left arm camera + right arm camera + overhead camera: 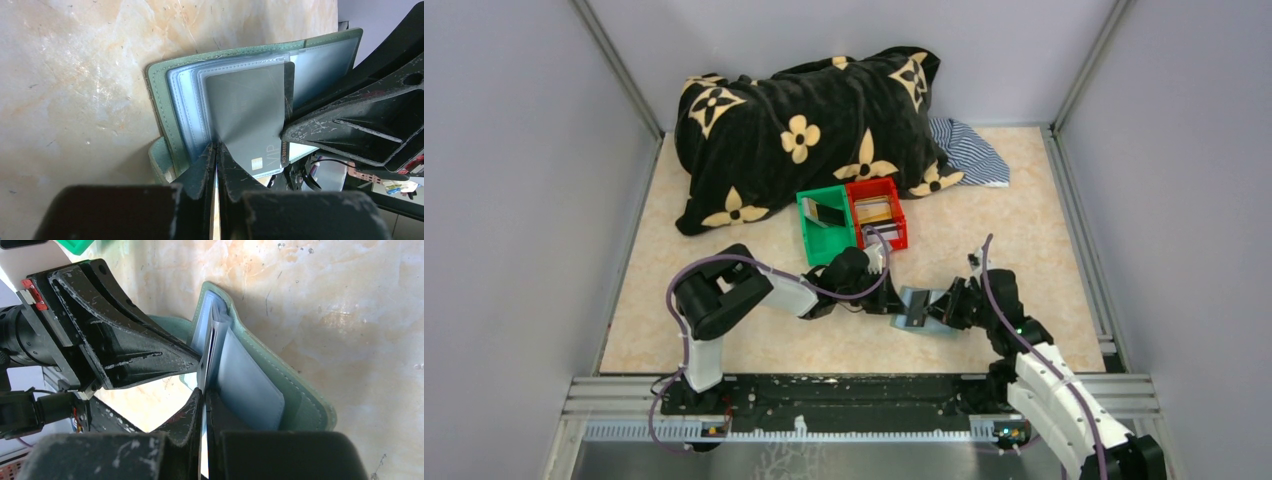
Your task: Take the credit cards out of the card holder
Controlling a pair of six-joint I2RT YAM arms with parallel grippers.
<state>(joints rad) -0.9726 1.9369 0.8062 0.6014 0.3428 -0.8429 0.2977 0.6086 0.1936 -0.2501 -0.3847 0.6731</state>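
Black left end effector (pixel 216 155) was clenched at the grey card's (pixel 245 110) corner; whether it pinched card or pocket could not be told. At its 3 o'clock, the right end effector (pixel 202 400) was clamped on that card's dark edge. The card lay against the blue-grey pockets of the open green holder (pixel 165 95) on the marble worktop (pixel 75 100), with the red bin (pixel 896 238) at the holder's 11 o'clock.
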